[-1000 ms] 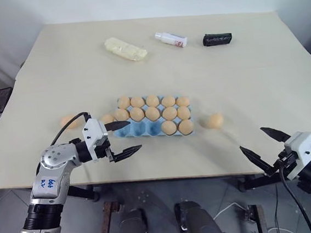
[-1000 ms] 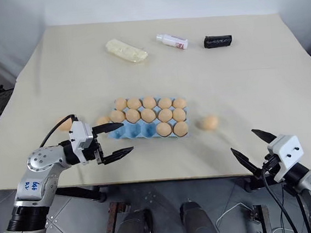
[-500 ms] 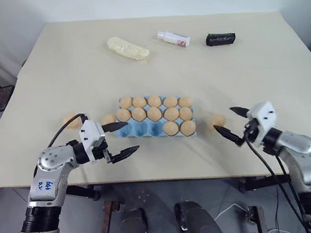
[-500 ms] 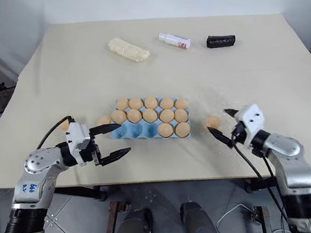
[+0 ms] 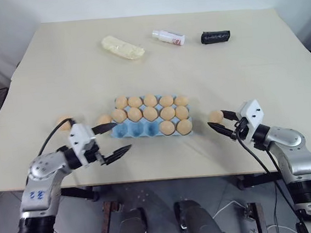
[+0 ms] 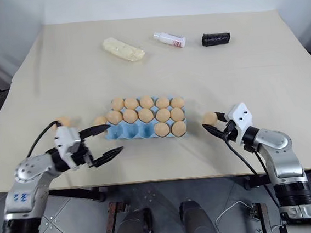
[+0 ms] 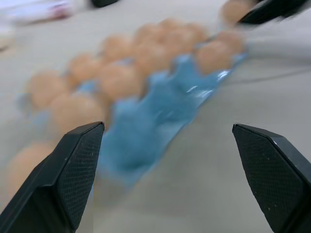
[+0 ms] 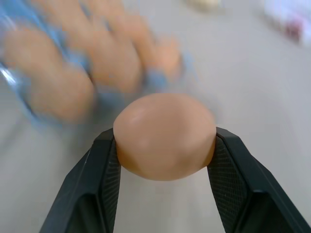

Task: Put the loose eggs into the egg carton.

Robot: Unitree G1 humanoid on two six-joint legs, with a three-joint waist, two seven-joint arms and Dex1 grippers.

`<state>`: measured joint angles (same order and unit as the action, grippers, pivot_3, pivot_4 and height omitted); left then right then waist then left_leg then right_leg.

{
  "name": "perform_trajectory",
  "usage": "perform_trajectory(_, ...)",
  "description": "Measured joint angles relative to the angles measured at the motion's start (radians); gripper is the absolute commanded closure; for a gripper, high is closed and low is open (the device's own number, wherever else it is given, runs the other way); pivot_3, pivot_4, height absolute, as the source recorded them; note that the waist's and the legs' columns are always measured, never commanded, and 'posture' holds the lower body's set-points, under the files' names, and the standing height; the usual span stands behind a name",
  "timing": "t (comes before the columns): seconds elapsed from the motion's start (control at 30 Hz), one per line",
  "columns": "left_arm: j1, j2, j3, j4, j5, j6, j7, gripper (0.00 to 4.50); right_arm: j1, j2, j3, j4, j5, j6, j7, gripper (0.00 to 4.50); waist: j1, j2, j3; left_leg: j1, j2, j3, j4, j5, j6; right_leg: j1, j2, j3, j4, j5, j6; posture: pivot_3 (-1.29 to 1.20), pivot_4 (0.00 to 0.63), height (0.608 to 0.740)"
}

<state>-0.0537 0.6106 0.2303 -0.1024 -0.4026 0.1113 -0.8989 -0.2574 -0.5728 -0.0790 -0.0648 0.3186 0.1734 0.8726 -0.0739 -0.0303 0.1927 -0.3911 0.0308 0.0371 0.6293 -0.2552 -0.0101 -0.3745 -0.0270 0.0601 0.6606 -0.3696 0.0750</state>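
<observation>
right fingers [image 5: 220, 122]: clamped on egg [image 5: 215, 116], just right of carton [image 5: 140, 128] | left fingers [image 5: 112, 140]: spread wide, empty, at carton's left end | carton: mid-surface toward near edge, three cups empty | two loose eggs [image 5: 64, 123] near left edge

No readable text; label on white bottle [image 5: 170, 37] too small to make out.
</observation>
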Motion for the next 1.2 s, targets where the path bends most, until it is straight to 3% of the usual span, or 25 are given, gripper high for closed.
perform_trajectory(0.2, 0.133, 0.003, 0.122, 0.037, -0.005, -0.032, 0.029, 0.00, -0.149, 0.109, 0.181, -0.137, 0.018, 0.168, -0.033, 2.28, -0.009, 0.000, 0.000, 0.000, -0.001, 0.000, 0.000, 0.000, 0.000, 0.000, -0.002, 0.000, 0.000, 0.000, 0.000, 0.00, 0.150, 0.740)
perform_trajectory(0.43, 0.166, -0.010, 0.151, -0.014, -0.013, -0.036, 0.061, 0.00, -0.288, 0.248, 0.374, -0.046, -0.078, 0.184, -0.061, 2.28, 0.006, -0.001, -0.001, -0.003, -0.003, -0.001, -0.001, 0.000, 0.000, -0.001, -0.006, -0.002, -0.004, 0.000, -0.001, 0.00, 0.150, 0.740)
perform_trajectory(0.5, 0.178, -0.015, 0.150, -0.042, -0.020, -0.036, 0.065, 0.00, -0.294, 0.259, 0.386, 0.012, -0.100, 0.167, -0.062, 1.65, 0.008, -0.001, -0.001, -0.004, -0.004, -0.001, -0.002, -0.001, 0.000, -0.002, -0.007, -0.003, -0.005, 0.000, -0.001, 0.00, 0.150, 0.740)
perform_trajectory(0.67, 0.192, -0.015, 0.141, -0.099, -0.038, -0.028, 0.052, 0.00, -0.294, 0.259, 0.385, 0.053, -0.111, 0.146, -0.048, 0.07, 0.012, -0.001, -0.001, -0.006, -0.003, -0.001, -0.004, -0.001, 0.000, -0.004, -0.006, -0.004, -0.006, 0.000, -0.001, 0.00, 0.150, 0.740)
perform_trajectory(0.9, 0.198, -0.001, 0.121, -0.129, -0.060, 0.001, 0.017, 0.00, -0.264, 0.195, 0.339, 0.003, -0.080, 0.138, 0.010, 0.02, 0.012, -0.001, -0.001, -0.006, -0.003, -0.001, -0.004, -0.001, 0.000, -0.004, -0.006, -0.004, -0.006, 0.000, -0.001, 0.00, 0.150, 0.740)
perform_trajectory(1.03, 0.201, 0.002, 0.112, -0.125, -0.059, 0.008, 0.019, 0.00, -0.095, 0.088, 0.198, -0.156, 0.045, 0.083, 0.110, 0.02, 0.025, -0.001, -0.001, -0.007, -0.003, -0.002, -0.006, -0.001, 0.001, -0.003, -0.006, -0.005, -0.011, 0.000, -0.001, 0.00, 0.150, 0.740)
perform_trajectory(1.2, 0.230, -0.013, 0.159, -0.074, -0.043, 0.007, 0.090, 0.00, 0.104, -0.017, 0.084, -0.212, 0.077, -0.031, 0.189, 0.02, 0.012, -0.002, -0.001, -0.006, -0.002, -0.001, -0.007, -0.001, 0.001, -0.002, -0.004, -0.004, -0.012, 0.000, 0.000, 0.00, 0.150, 0.740)
